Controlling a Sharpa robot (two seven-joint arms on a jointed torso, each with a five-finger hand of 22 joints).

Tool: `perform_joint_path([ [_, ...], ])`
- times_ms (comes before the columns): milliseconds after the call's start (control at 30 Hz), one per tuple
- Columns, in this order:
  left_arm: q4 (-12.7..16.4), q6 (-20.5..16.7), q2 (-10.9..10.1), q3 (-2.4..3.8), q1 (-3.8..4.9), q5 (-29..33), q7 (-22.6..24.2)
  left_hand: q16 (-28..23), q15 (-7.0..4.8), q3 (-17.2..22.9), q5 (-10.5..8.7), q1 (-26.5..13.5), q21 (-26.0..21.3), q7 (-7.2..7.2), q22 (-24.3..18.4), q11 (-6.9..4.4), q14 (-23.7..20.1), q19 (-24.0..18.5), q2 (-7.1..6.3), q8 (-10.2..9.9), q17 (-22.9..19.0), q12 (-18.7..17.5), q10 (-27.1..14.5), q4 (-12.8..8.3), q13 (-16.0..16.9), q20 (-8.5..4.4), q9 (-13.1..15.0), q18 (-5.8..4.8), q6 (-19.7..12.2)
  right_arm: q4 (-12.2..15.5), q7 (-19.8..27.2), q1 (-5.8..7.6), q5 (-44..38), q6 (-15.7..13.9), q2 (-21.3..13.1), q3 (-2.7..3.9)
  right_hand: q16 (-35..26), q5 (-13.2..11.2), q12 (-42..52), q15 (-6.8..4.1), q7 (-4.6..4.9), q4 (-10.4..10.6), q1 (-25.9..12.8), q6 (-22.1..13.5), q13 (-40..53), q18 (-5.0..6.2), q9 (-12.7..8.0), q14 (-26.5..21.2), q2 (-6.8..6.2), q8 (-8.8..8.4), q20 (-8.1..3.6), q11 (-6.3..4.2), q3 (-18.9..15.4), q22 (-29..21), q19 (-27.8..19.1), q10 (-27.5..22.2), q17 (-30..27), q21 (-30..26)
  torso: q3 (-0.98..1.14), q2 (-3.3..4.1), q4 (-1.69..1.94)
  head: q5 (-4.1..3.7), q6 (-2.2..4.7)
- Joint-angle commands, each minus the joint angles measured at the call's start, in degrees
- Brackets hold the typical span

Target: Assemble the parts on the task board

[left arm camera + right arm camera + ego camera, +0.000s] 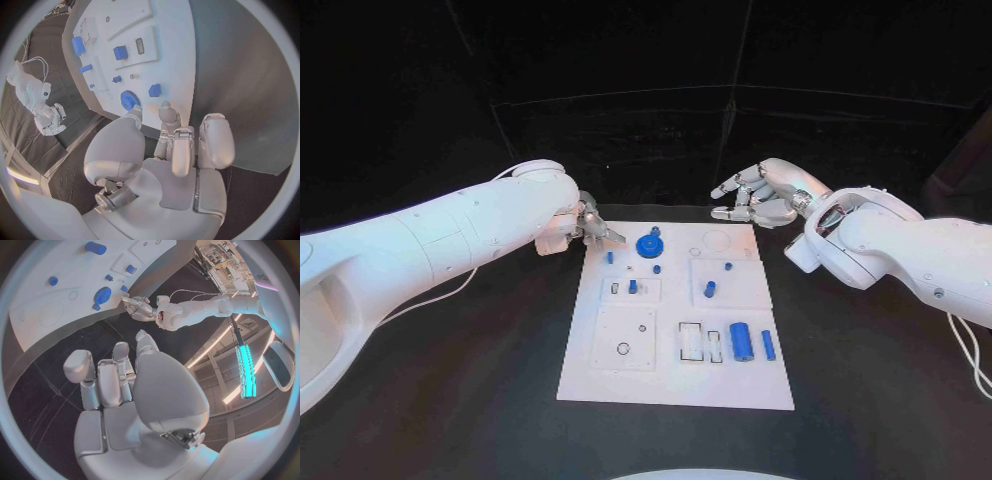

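Black table [473, 400] fills the scene under a dark backdrop, with the white task board [678, 385] lying lengthwise away from the robot in the middle of it. Both white arms reach to the board's far end, the left arm [430, 240] from one side and the right arm [906, 250] from the other.

Left hand [581, 232] sits at the far left corner of the board, its fingertips [165, 111] just past the board's edge, over the board, fingers loosely apart and holding nothing. Right hand [759, 198] hovers off the far right corner, clear of the board, fingers slightly curled and apart, also holding nothing (its wrist view shows bare palm).

Of the parts, the blue gear [649, 243] stands near the far edge, just beside the left hand and toward the board's middle from it; this hand is plainly the nearer one. A large blue cylinder [741, 341] lies at the near end, long axis along the board, with a slimmer blue peg [769, 345] beside it, well away from both hands. Smaller blue pieces [708, 290] sit mid-board.
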Motion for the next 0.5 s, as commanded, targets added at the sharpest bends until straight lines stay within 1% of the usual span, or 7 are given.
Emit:
perform_joint_path([
  [33,-0.4,1.4,0.4,-0.01,-0.02,-0.8,1.4,0.2,0.21,-0.4,-0.18,1.2,-0.1,0.03,0.0,-0.14,6.0,-0.1,0.16,-0.3,15.1,0.4,0.0,-0.1,0.0,0.22,-0.2,1.09,0.5,0.0,0.2,0.11,-0.2,0.2,0.1,0.03,-0.3,0.2,-0.1,-0.22,-0.07,-0.3,0.2,-0.2,-0.1,0.59,-0.1,1.1,0.56,0.21,-0.07,-0.19,-0.2,0.0,-0.3,-0.2,0.0,-0.4,0.01,-0.04,0.09,-0.01,-0.01],
  [133,-0.7,2.1,0.7,-0.03,-0.1,-0.8,1.2,0.2,0.22,-0.7,-0.17,2.0,-0.2,0.04,0.0,-0.12,6.0,-0.1,0.49,-0.4,15.1,0.3,-0.1,-0.4,-0.2,0.23,-0.3,1.1,0.6,0.0,0.2,0.11,-0.2,0.2,0.2,0.03,-0.3,0.2,-0.1,-0.22,-0.07,-0.3,0.2,-0.2,-0.1,0.59,-0.1,1.1,0.56,0.21,-0.07,-0.19,-0.2,0.0,-0.3,-0.2,0.0,-0.4,0.0,-0.04,0.09,0.03,-0.02],
  [333,-1.0,3.4,0.9,-0.05,-0.18,-1.3,0.7,0.2,0.22,-0.8,-0.17,2.2,-0.2,0.05,0.0,-0.12,6.0,-0.2,0.53,-0.4,15.1,0.3,-0.1,-0.4,-0.2,0.23,-0.3,1.1,0.6,0.0,0.2,0.11,-0.2,0.2,0.2,0.03,-0.3,0.2,-0.2,-0.22,-0.07,-0.3,0.3,-0.2,-0.1,0.6,-0.1,1.1,0.6,0.23,-0.07,-0.2,-0.2,-0.1,-0.3,-0.3,0.0,-0.4,0.0,-0.02,0.06,0.0,-0.12],
  [500,-0.9,4.2,1.0,-0.06,-0.2,-1.4,0.8,0.2,0.23,-1.1,-0.17,2.8,-0.1,0.02,0.1,-0.13,6.0,-0.1,0.89,-0.4,15.1,0.4,-0.1,-0.6,-0.2,0.24,-0.4,1.08,0.7,0.0,0.2,0.11,-0.2,0.3,0.3,0.03,-0.3,0.2,-0.2,-0.22,-0.07,-0.3,0.3,-0.2,-0.1,0.6,-0.1,1.1,0.6,0.23,-0.07,-0.2,-0.2,-0.1,-0.3,-0.3,0.0,-0.4,0.02,-0.05,0.12,-0.04,-0.24],
])
